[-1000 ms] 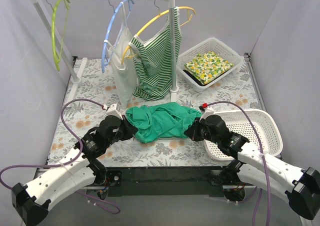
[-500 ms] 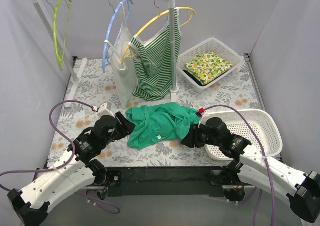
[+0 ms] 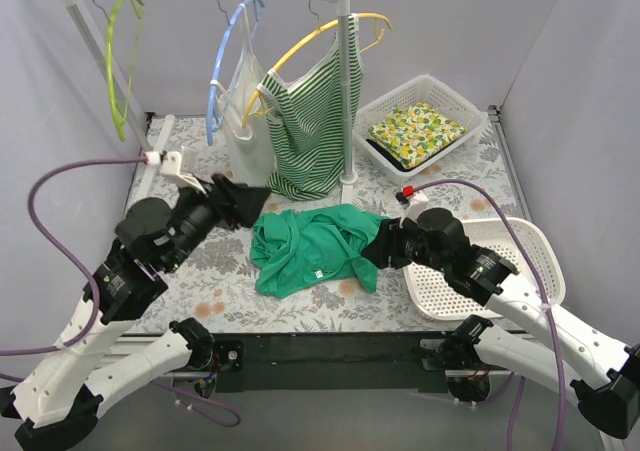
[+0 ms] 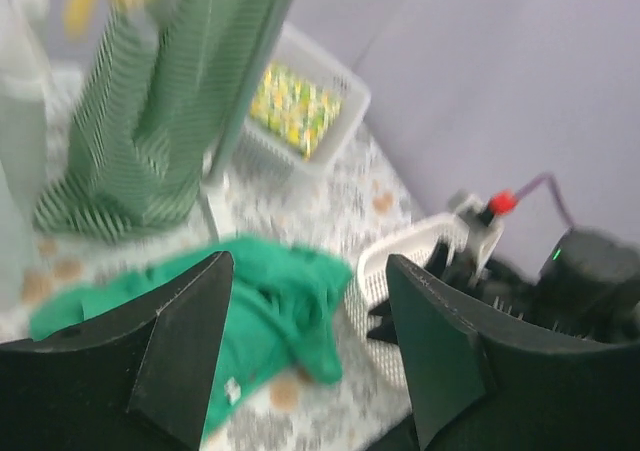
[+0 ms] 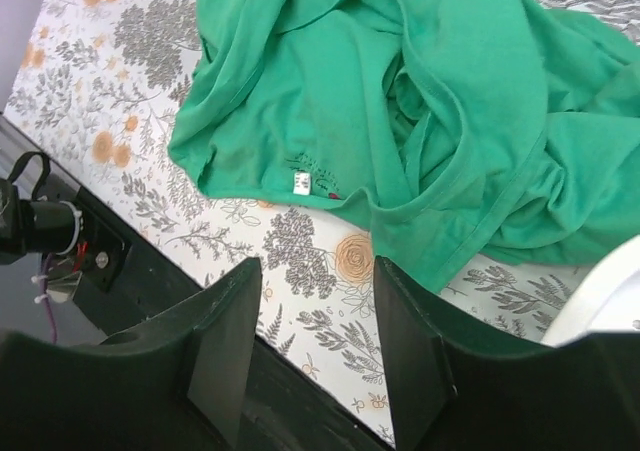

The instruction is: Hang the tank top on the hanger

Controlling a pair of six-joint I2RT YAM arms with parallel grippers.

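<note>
The emerald-green tank top lies crumpled on the flowered table, its white label facing up, and nothing holds it. It also shows as the tank top from the right wrist and, blurred, as the tank top from the left wrist. The lime hanger hangs bare at the left end of the rail. My left gripper is open, raised up and left of the top, with nothing between its fingers. Raised at the top's right edge, my right gripper is open and empty, over bare table.
A white top on a light-blue hanger and a striped top on a yellow hanger hang from the rail. The rack's white pole stands behind the tank top. A basket with patterned cloth is back right; an empty white basket sits right.
Both grippers opened and let go of the tank top, which settled onto the table. The left arm lifted nearly straight up. The right gripper drew slightly away.
</note>
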